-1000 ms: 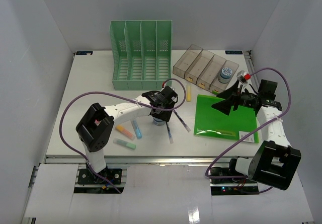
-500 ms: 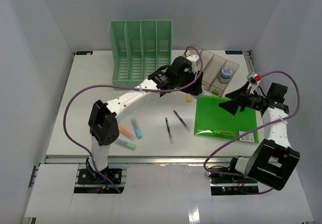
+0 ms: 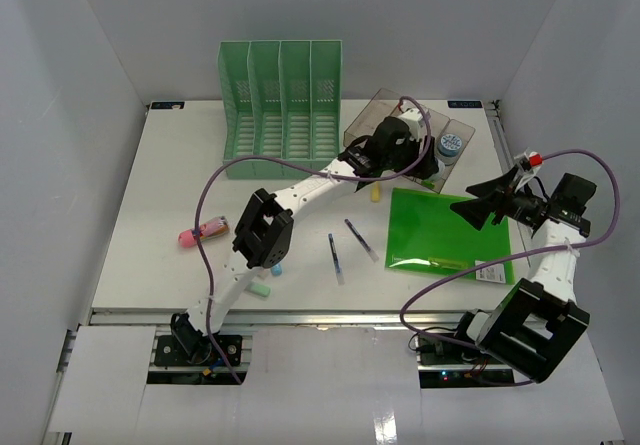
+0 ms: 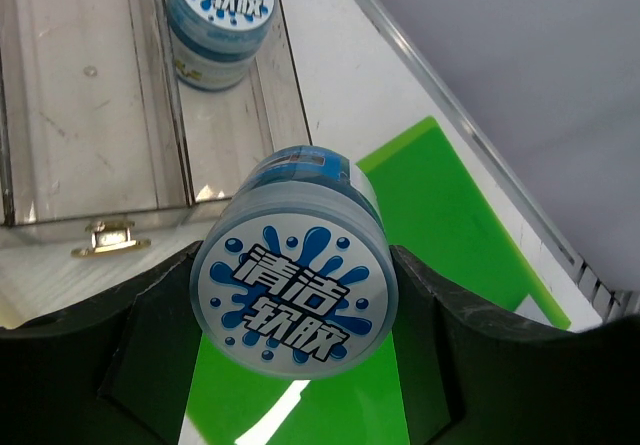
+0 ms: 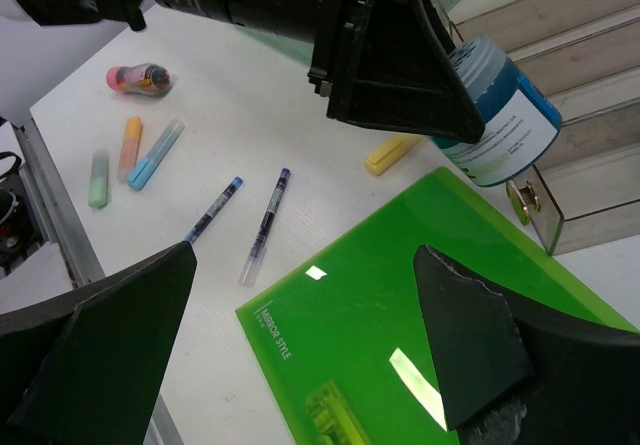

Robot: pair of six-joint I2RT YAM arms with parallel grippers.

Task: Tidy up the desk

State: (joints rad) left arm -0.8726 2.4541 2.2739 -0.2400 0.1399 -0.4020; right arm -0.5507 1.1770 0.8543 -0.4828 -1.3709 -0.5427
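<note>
Left jaws clamped, right jaws wide.

Desk [image 3: 170,185]: green rack [image 3: 281,115], clear tray [image 3: 370,117], folder [image 3: 445,230], pens [image 3: 335,256], highlighters [image 3: 375,194].

Bright, even light from above fills the overhead view. The white desk [image 3: 150,175] is close to washed out, and the shadows on it are faint and soft-edged. The green folder [image 5: 420,295] throws back small white glare patches (lower centre of the right wrist view). In the left wrist view the jar [image 4: 293,295] label is crisp, while the frame's bottom edge goes dark and soft.
</note>
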